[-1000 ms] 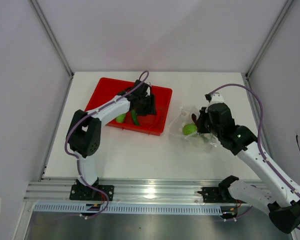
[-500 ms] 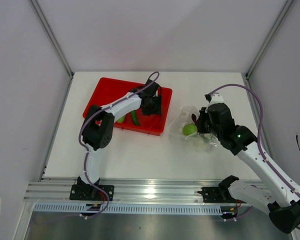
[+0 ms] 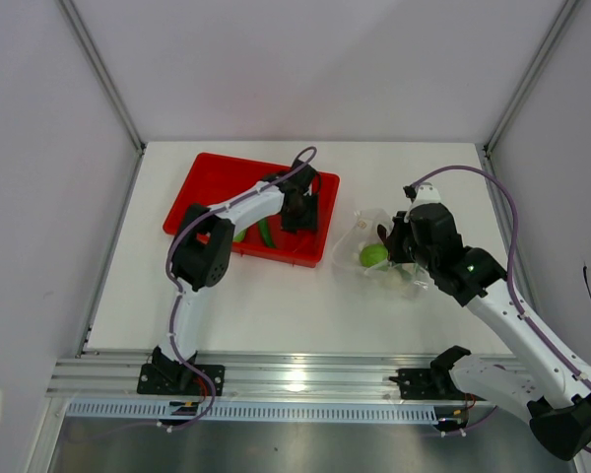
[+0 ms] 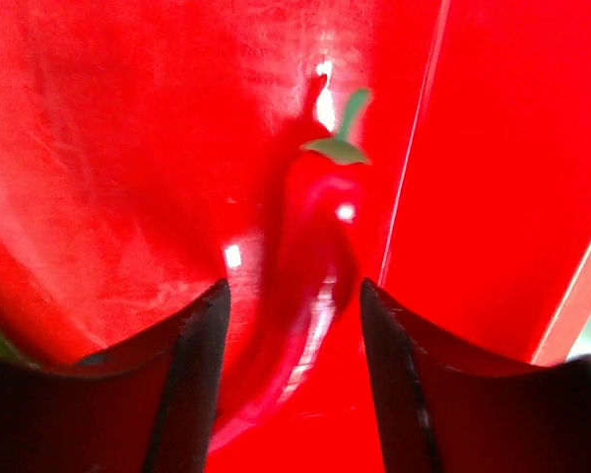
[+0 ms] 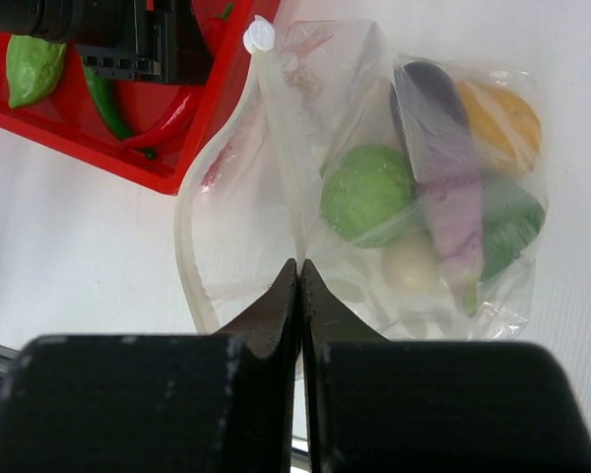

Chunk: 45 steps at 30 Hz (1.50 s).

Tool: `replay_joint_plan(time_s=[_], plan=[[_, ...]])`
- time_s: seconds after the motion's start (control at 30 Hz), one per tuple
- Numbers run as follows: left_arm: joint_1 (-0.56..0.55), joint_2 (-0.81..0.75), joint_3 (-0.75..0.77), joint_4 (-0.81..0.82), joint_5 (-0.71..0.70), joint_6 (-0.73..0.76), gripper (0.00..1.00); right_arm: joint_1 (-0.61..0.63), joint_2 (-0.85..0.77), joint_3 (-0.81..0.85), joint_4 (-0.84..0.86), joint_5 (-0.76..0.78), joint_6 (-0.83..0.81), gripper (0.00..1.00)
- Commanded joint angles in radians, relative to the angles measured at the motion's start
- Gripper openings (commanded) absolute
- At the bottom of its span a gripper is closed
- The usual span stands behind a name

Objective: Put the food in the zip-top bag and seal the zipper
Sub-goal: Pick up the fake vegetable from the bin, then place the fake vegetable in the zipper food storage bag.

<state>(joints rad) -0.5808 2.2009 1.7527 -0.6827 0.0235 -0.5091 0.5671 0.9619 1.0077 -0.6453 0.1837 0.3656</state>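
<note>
My left gripper [image 4: 294, 288] is open low in the red tray [image 3: 212, 182], its fingers on either side of the red chili [image 4: 310, 256] by the tray's right wall; from above it [image 3: 300, 210] sits at the tray's right end. My right gripper [image 5: 299, 266] is shut on the open lip of the clear zip-top bag [image 5: 236, 227], along the zipper strip [image 5: 279, 148]. The bag [image 3: 374, 258] holds a green round piece [image 5: 366, 192], the purple eggplant [image 5: 435, 148], the yellow lemon [image 5: 499, 118], the white ball [image 5: 411, 264] and a green vegetable [image 5: 512, 225].
A light green vegetable [image 5: 34, 64] and a long dark green one [image 5: 106, 99] lie in the tray left of the chili. A white tab [image 5: 259, 37] sits at the bag's far corner. Frame posts and walls stand at both sides.
My left gripper has moved down at the tray's right end, over the red chili. The right arm and the bag have not moved.
</note>
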Motion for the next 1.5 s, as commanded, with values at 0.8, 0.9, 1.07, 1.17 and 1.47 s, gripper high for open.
replay_joint_plan(time_s=[0.8,0.9,1.07,1.17,1.47], plan=[[0.03,-0.487,-0.15,0.115,0.219,-0.019,0.01,-0.004,-0.008,-0.004,0.044,-0.009,0.022,0.0],[0.03,-0.529,-0.192,0.161,0.392,-0.048,0.01,-0.004,-0.005,-0.003,0.045,-0.007,0.018,0.0],[-0.004,-0.549,-0.288,0.242,0.668,-0.063,0.01,-0.003,0.001,-0.004,0.049,-0.003,0.012,0.0],[-0.068,-0.546,-0.277,0.151,0.572,0.044,0.0,-0.004,0.014,-0.001,0.055,-0.007,0.009,0.0],[-0.145,-0.523,-0.297,0.1,0.693,0.046,0.01,-0.003,0.02,-0.009,0.078,-0.041,-0.016,0.0]])
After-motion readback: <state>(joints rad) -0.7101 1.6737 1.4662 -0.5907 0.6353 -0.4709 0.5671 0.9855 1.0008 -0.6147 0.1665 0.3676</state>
